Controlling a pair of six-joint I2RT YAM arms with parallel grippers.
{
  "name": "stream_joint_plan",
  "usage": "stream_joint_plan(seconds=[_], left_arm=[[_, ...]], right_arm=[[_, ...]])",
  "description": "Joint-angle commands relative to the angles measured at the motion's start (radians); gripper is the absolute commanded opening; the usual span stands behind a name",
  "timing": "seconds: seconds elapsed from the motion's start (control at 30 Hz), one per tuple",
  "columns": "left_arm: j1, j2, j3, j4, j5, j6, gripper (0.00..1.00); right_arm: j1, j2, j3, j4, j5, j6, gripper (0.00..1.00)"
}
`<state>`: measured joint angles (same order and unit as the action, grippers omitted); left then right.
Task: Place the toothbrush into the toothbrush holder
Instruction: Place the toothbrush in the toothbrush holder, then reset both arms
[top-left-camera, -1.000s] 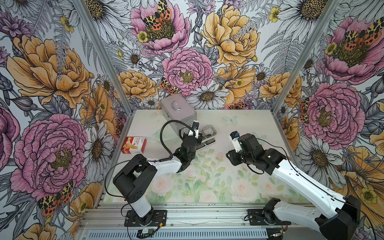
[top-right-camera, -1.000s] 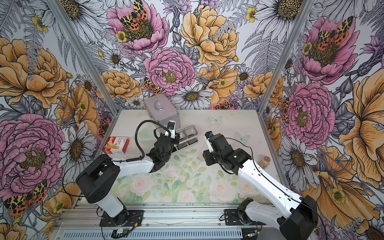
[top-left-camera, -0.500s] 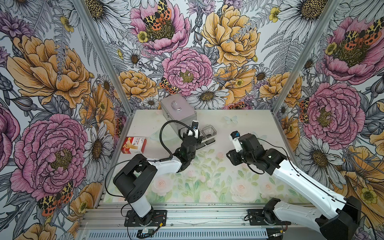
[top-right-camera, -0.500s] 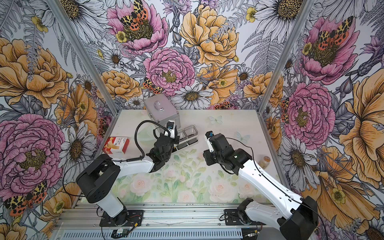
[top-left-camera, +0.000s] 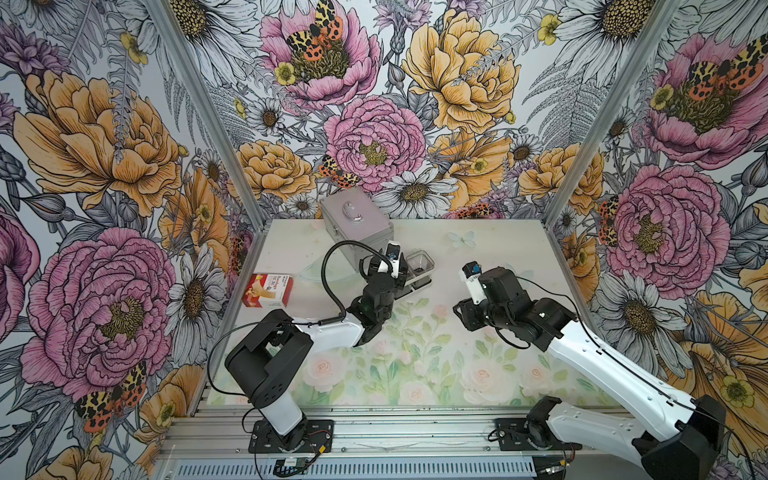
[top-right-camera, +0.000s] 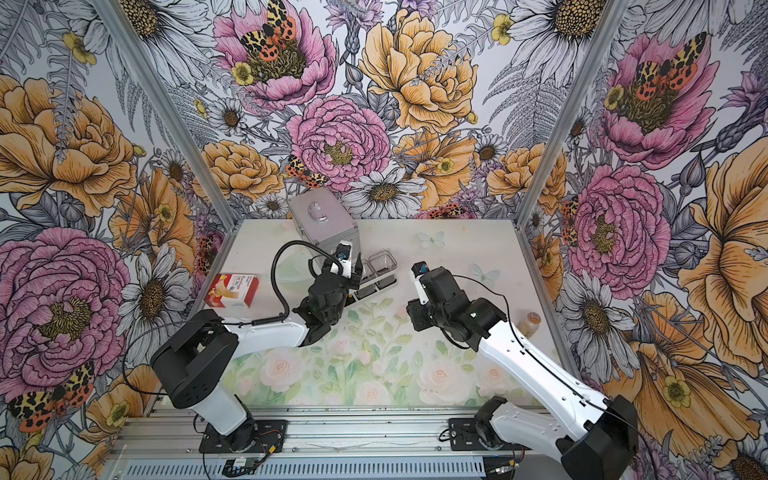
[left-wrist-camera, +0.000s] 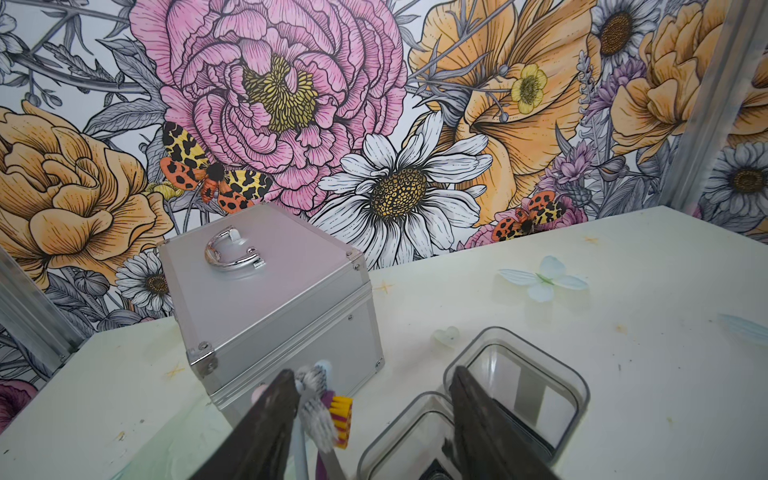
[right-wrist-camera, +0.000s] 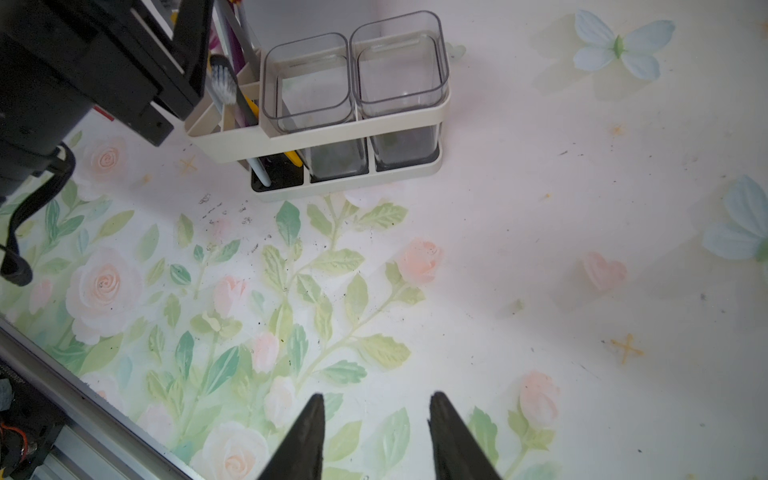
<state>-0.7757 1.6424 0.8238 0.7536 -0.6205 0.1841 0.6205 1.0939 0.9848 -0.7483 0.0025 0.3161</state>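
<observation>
My left jaws gape empty over the toothbrush holder (right-wrist-camera: 316, 139), toothbrush (right-wrist-camera: 224, 81) standing inside; right jaws open, empty; red carton (top-left-camera: 268, 289) print unreadable.

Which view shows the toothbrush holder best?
The right wrist view: the toothbrush holder shows almost whole, toothbrushes standing in its open compartment. The left wrist view catches only its clear cups; in both top views the left gripper hides part of it.

Two white-shelled arms (top-left-camera: 602, 361) — black joints (top-left-camera: 266, 365), looped black cables (top-left-camera: 328, 266), dark tapered claw fingers (right-wrist-camera: 307, 436), bolted base plates (top-left-camera: 291, 434)
</observation>
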Motion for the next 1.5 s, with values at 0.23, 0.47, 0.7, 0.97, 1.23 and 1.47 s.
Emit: stream_joint_plan(seconds=[0.23,0.47,0.7,0.97,1.23,1.47], left_arm=[[-0.016,-0.093,0.038,-0.006,-0.008,0.057,0.70],[-0.032,-0.243,0.060,-0.209,-0.076,0.013,0.91],[0.012,-0.421,-0.081,-0.376,-0.154,-0.079,0.98],[0.079,-0.412,-0.237,-0.431,-0.152,-0.169,0.98],[0.256,-0.523,-0.395,-0.251,0.010,-0.081,0.99],[0.508,-0.414,-0.510,0.103,0.145,-0.090,0.99]], right_arm=[[-0.010,-0.020,0.023,0.007,0.027,-0.024,0.47],[-0.040,-0.048,0.052,0.006,0.201,0.025,0.53],[-0.070,-0.152,-0.014,0.038,0.496,0.012,0.65],[-0.109,-0.223,-0.194,0.313,0.691,0.004,0.79],[-0.233,-0.115,-0.505,0.771,0.758,-0.024,0.89],[-0.379,0.011,-0.483,0.917,0.738,-0.092,0.97]])
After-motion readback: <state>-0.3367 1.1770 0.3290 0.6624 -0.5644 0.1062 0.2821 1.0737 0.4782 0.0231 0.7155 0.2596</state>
